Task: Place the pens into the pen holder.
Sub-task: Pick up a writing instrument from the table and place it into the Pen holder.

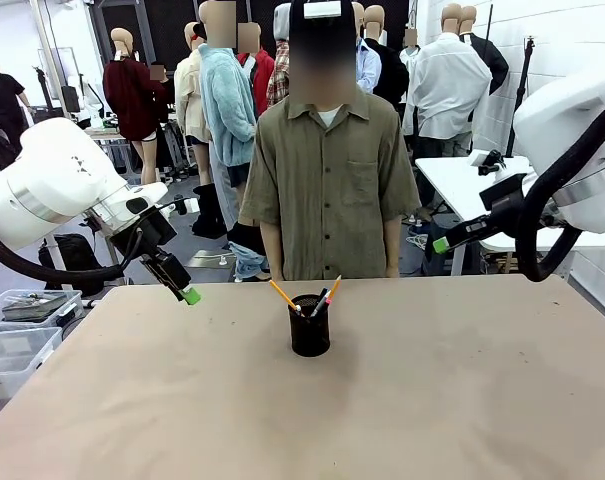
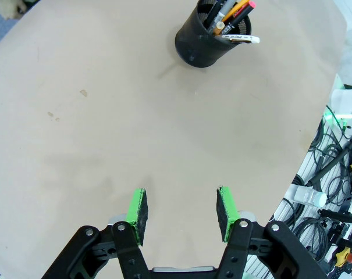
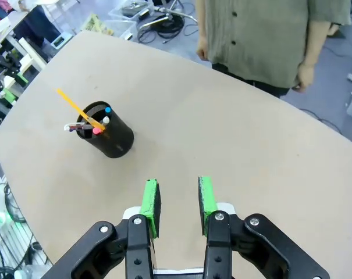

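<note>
A black mesh pen holder [image 1: 309, 326] stood upright near the middle of the tan table [image 1: 462, 400], with the pens [image 1: 322, 297] already inside it, their upper ends fanning out above the rim. A yellow-orange pencil [image 1: 284, 296] leaned toward the robot's left, while an orange pen [image 1: 331, 290] tilted the other way. From the left wrist camera, a white marker [image 2: 241, 39] lay across the holder's [image 2: 202, 43] rim beside the other pens.

Both arms hung back from the holder. The left gripper [image 1: 187, 294] hovered above the table on the robot's left, its green pads [image 2: 138, 212] spread apart with nothing between them. The right gripper [image 1: 443, 243] was raised higher, well off to the right, its pads [image 3: 150, 204] parted by a narrower gap and likewise empty.

A person in an olive short-sleeved shirt [image 1: 327, 180] stood at the far edge of the table, directly behind the holder, arms at their sides. Clear plastic bins [image 1: 12, 345] sat beside the table on the left.
</note>
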Controlling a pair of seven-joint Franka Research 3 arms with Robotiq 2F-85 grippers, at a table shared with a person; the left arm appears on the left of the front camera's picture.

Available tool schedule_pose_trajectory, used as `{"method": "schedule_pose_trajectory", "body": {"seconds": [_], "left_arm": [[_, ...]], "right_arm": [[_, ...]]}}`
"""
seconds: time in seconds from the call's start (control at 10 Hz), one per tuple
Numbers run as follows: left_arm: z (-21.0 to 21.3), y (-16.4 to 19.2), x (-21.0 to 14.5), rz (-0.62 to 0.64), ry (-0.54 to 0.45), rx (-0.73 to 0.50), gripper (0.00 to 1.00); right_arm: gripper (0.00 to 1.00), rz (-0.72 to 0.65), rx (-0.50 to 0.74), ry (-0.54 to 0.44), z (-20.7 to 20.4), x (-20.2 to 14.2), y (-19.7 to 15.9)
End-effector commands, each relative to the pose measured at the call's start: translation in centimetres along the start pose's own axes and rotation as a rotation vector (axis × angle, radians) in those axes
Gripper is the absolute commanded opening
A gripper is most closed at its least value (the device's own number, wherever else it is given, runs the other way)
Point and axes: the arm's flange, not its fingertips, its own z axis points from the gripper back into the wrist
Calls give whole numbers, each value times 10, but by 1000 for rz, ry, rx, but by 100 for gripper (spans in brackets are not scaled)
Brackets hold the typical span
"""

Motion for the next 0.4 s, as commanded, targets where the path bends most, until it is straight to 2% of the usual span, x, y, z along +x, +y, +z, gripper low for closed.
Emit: {"method": "schedule_pose_trajectory", "body": {"seconds": [0.0, 0.3], "left_arm": [[1, 1, -1, -11, 0, -5, 63], [1, 1, -1, -11, 0, -5, 63]], "right_arm": [[36, 20, 18, -12, -1, -3, -1], [36, 20, 18, -12, -1, -3, -1]]}}
